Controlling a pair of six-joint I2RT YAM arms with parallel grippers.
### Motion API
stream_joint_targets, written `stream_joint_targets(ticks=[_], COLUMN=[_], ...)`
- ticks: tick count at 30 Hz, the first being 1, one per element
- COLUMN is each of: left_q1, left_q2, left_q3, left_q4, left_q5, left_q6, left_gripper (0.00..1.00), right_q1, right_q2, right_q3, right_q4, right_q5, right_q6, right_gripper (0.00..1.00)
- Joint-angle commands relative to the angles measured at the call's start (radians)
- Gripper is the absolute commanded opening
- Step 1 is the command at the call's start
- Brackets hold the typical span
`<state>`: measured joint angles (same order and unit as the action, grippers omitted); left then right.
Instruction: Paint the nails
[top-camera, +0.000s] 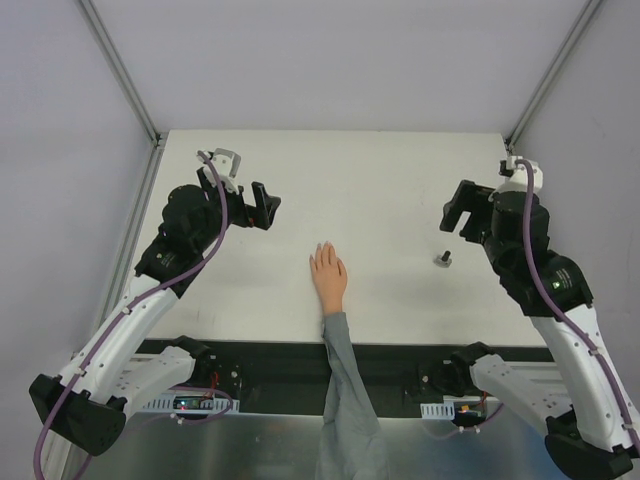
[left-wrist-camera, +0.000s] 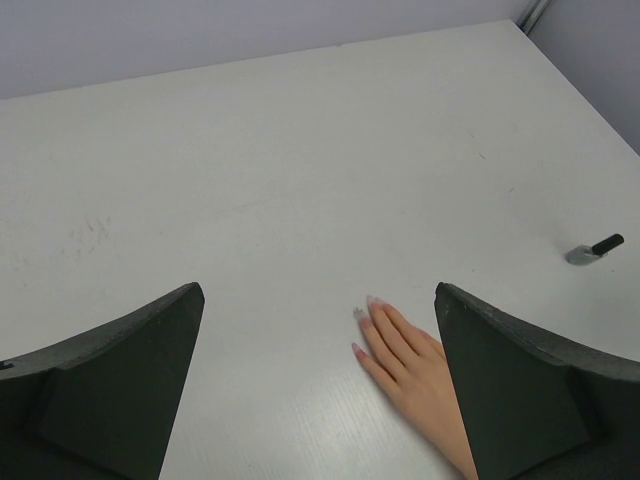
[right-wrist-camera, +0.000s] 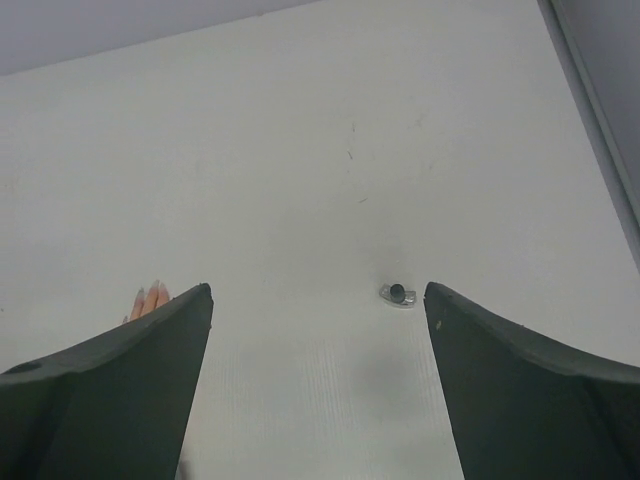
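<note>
A peach mannequin hand (top-camera: 329, 278) with a grey sleeve (top-camera: 345, 390) lies palm down at the table's near middle, fingers pointing away. Its nails (left-wrist-camera: 373, 300) are pale tips, hard to tell from the skin. My left gripper (top-camera: 263, 207) hovers open, left of and beyond the hand; in the left wrist view the hand (left-wrist-camera: 420, 370) lies by the right finger of the gripper (left-wrist-camera: 318, 292). My right gripper (top-camera: 457, 214) hangs open and empty, just beyond a small dark-capped bottle (top-camera: 442, 259). That bottle (right-wrist-camera: 398, 293) shows near the right finger of the gripper (right-wrist-camera: 318, 290).
White table (top-camera: 380, 180) with metal rails along its left and right edges, grey walls behind. The bottle (left-wrist-camera: 592, 249) sits well right of the hand. A black strip with both arm bases runs along the near edge, under the sleeve.
</note>
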<state>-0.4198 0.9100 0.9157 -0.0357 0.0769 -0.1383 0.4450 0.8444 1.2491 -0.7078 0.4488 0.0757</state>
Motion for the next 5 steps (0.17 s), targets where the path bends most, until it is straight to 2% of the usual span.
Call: stream_joint_targets(ticks=[1,5], left_q1=[-0.007,-0.005], left_q2=[0.006,0.006], left_q3=[0.017,0.02], left_q4=[0.033,0.033], left_q5=[0.006,0.011], left_q6=[-0.001,-0.003], left_gripper=[0.99,0.99], right_q1=[0.003,0.003], right_q2=[-0.076,-0.116], right_q3=[-0.023,-0.02], right_q4=[0.027,0.022], right_q5=[-0.056,-0.033], right_q6=[-0.025,-0.017], right_gripper=[0.9,0.93])
